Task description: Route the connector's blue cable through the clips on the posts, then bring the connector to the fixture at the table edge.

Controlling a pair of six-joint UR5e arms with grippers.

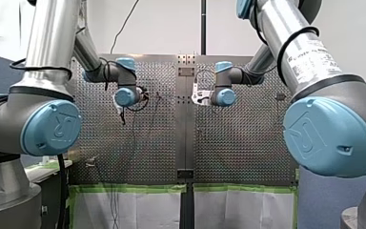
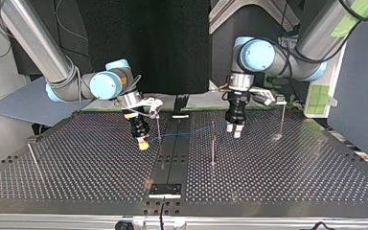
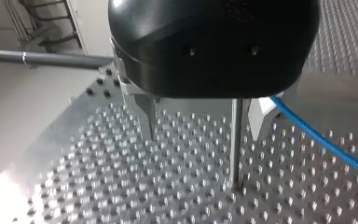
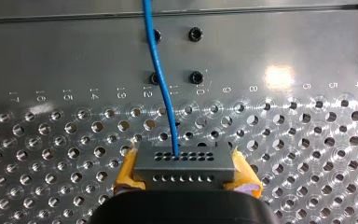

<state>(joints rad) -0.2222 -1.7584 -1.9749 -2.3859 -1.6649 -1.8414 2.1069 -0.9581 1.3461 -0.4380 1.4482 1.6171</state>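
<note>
From the front, both arms reach over the table (image 1: 238, 143), and their grippers are too small to judge. From across the table, a thin blue cable (image 2: 187, 132) runs from my right gripper (image 2: 143, 143) toward my left gripper (image 2: 235, 132). At the left wrist, the fingers stand wide with a post (image 3: 236, 149) between them and the cable just beside. At the right wrist, yellow pads (image 4: 127, 170) clamp the connector (image 4: 182, 161). It is probably light and rigid, the safe place to hold, while the cable looks limp.

The blue cable (image 3: 317, 133) runs off the left wrist view's edge.
</note>
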